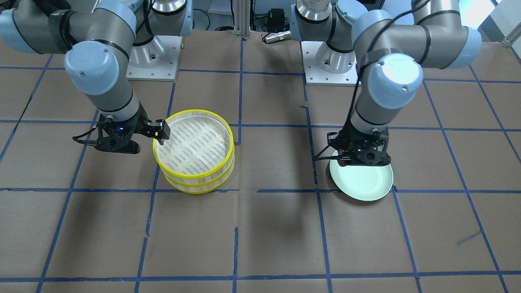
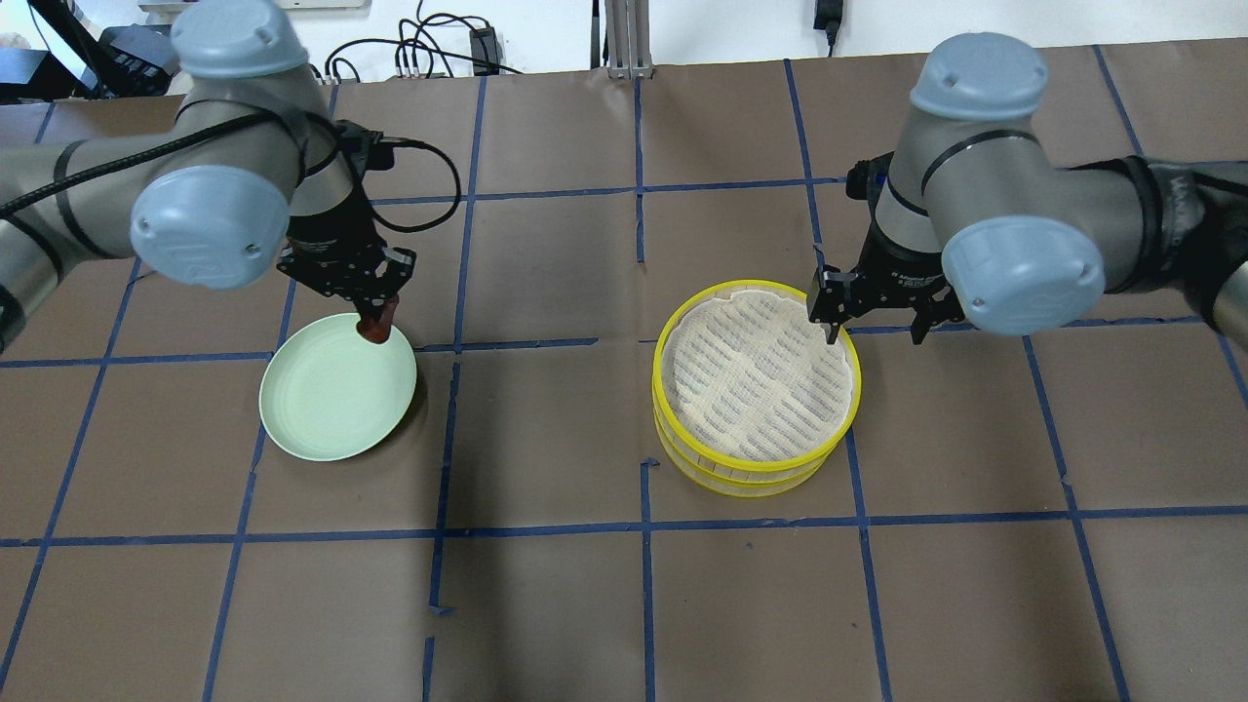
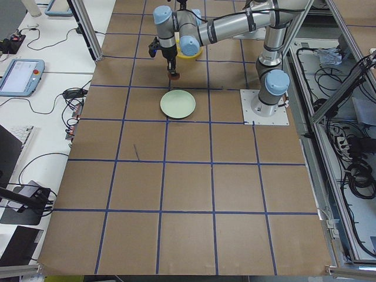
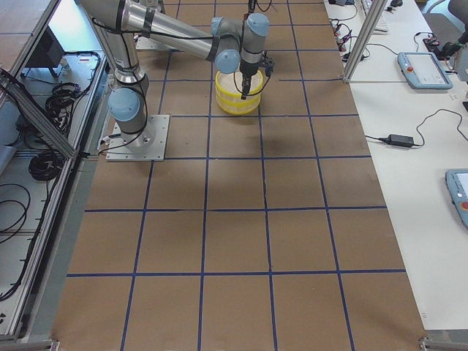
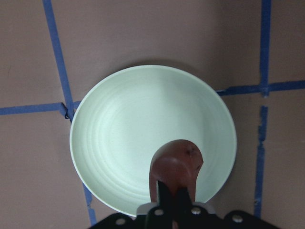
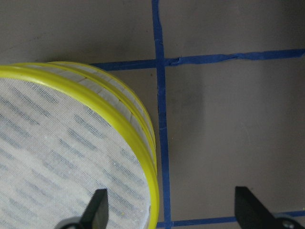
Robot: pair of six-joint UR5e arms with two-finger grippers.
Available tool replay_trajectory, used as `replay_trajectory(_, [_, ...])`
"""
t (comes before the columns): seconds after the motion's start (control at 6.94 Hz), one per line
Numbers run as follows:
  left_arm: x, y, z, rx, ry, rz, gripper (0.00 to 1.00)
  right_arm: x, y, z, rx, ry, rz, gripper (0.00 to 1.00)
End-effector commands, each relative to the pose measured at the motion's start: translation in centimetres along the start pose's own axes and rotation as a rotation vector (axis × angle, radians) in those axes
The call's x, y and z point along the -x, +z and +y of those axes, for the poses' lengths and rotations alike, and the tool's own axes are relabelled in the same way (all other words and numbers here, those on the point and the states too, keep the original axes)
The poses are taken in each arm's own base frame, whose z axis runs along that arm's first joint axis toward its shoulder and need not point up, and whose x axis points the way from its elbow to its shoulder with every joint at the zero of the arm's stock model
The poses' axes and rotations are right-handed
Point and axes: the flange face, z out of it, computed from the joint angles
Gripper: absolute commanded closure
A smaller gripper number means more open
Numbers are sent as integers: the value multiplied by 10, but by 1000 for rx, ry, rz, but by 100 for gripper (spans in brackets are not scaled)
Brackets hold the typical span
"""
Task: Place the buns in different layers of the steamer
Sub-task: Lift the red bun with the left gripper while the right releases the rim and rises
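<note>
My left gripper (image 2: 376,314) is shut on the dark reddish-brown bun (image 2: 375,331) and holds it high above the far edge of the pale green plate (image 2: 322,400). The left wrist view shows the bun (image 5: 177,164) between the fingers over the bare plate (image 5: 138,124). The two steamer layers are stacked: the top tray (image 2: 659,361) sits on the lower tray (image 2: 741,480), and its floor is bare. My right gripper (image 2: 873,330) is open and straddles the top tray's rim (image 6: 138,143). The white bun is not in view.
The table is brown paper with a grid of blue tape lines (image 2: 546,531). The plate also shows in the front view (image 1: 366,181), and the steamer stack (image 1: 195,110) stands about two grid squares from it. The arm bases (image 1: 152,61) are at the robot's side.
</note>
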Motion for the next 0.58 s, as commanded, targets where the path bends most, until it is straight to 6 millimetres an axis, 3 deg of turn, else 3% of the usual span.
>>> replay_trajectory(0.0, [-137, -30, 42, -59, -42, 57, 93, -52, -66, -14, 26, 63, -17, 0])
replay_trajectory(0.14, [-184, -30, 53, -81, -108, 146, 93, -64, -105, 1, 23, 17, -21, 0])
replay_trajectory(0.43, [-240, -5, 53, -76, -173, 244, 93, -67, -151, 18, -43, 11, -22, 0])
